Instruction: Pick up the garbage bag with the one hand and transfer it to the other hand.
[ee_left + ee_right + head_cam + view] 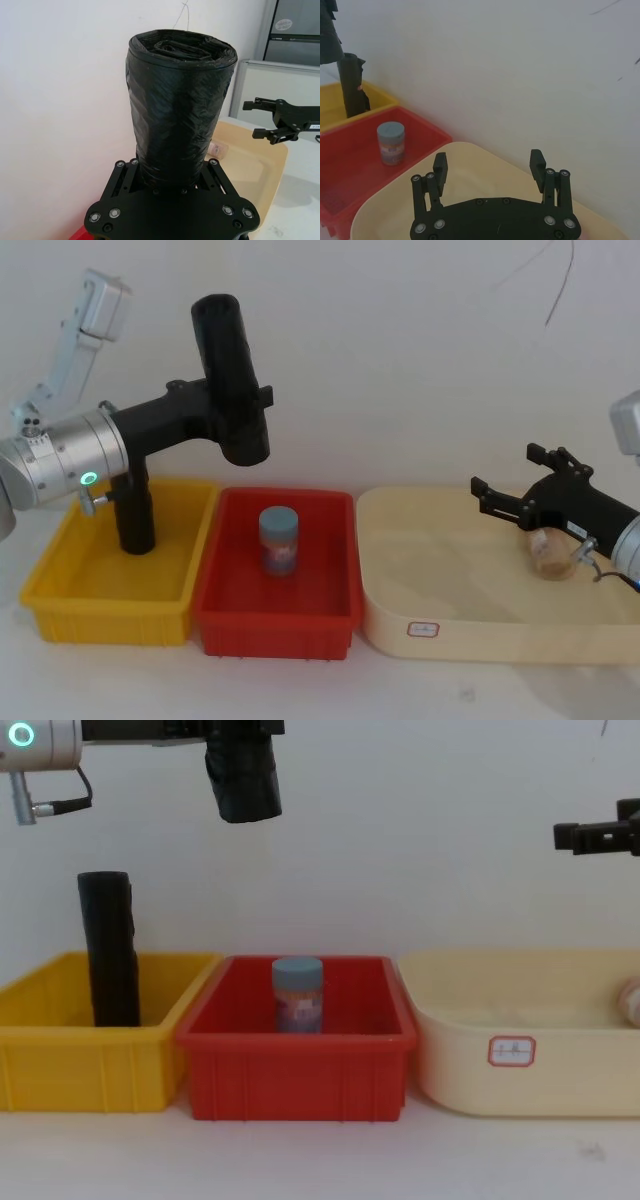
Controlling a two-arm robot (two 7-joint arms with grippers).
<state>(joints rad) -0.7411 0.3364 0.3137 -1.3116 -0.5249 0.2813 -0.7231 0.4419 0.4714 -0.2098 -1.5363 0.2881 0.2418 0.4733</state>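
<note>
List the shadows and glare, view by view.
Head view: even light, soft shadows inside the yellow bin and red bin; the left claw holds the bag. Left wrist view: dull sheen on the bag's wrinkles, no glare. Chest view: faint shadow under the red bin. Right wrist view: the open right claw over the tray, evenly lit.

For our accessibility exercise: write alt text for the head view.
Left claw holds a black garbage bag roll aloft above the yellow bin and red bin; the right claw, open, hovers over the cream tray.

Open air between left gripper (245, 405), right gripper (505, 472); jar (279, 540) low beneath.
</note>
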